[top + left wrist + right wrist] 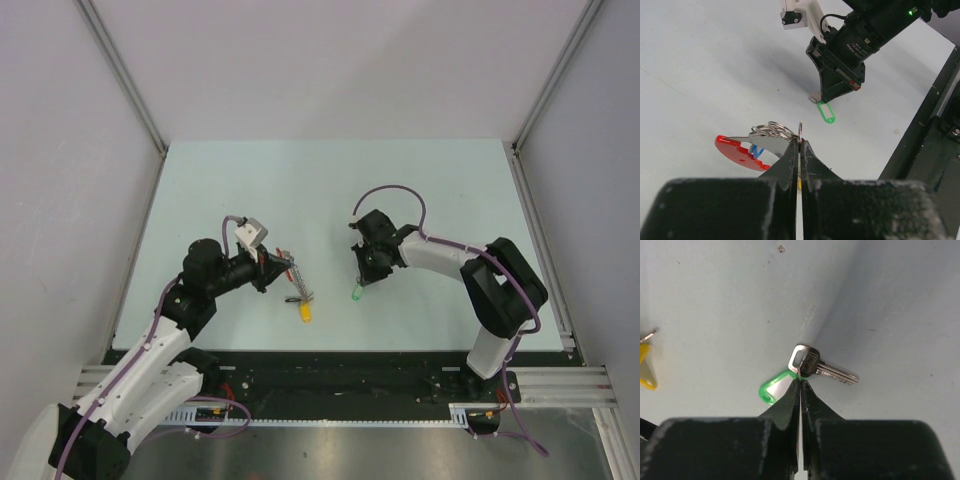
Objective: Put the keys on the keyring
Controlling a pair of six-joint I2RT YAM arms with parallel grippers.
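Note:
My left gripper (800,140) is shut on a wire ring of the keyring (771,131), a bunch of silvery loops with a red curved piece (734,152) and a small blue part beside it. In the top view the keyring (294,280) hangs from the left gripper (272,268) with its yellow tag (306,313) at the mat. My right gripper (800,381) is shut on the small ring that joins a silver key (823,367) and a green tag (772,389), low over the mat. The green tag (355,294) lies under the right gripper (366,280). No separate blue key shows.
The pale green mat (330,190) is bounded by grey walls and metal rails on the left, right and back. The black base rail (340,375) runs along the near edge. The two grippers are well over a hand's width apart.

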